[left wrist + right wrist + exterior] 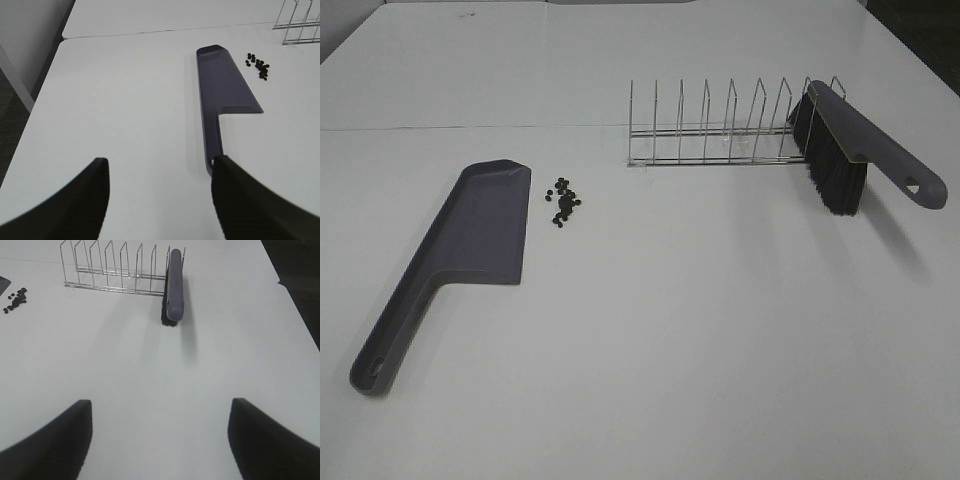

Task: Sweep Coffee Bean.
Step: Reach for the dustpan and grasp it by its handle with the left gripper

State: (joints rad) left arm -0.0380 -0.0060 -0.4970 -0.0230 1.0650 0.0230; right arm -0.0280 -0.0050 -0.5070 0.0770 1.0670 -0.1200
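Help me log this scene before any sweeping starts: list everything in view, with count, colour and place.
coffee beans: about a dozen, dark brown-black, loose cluster on the table beside the dustpan's open right edge
dustpan: one, grey, lying flat on the left of the table, handle pointing to the near-left
brush: one, grey handle with black bristles, propped in the right end of the wire rack
wire rack: one, silver metal, far centre-right of the table
table: one, white, under everything
left gripper: one, black, open and empty, dustpan handle ahead of it
right gripper: one, black, open and empty, facing the brush
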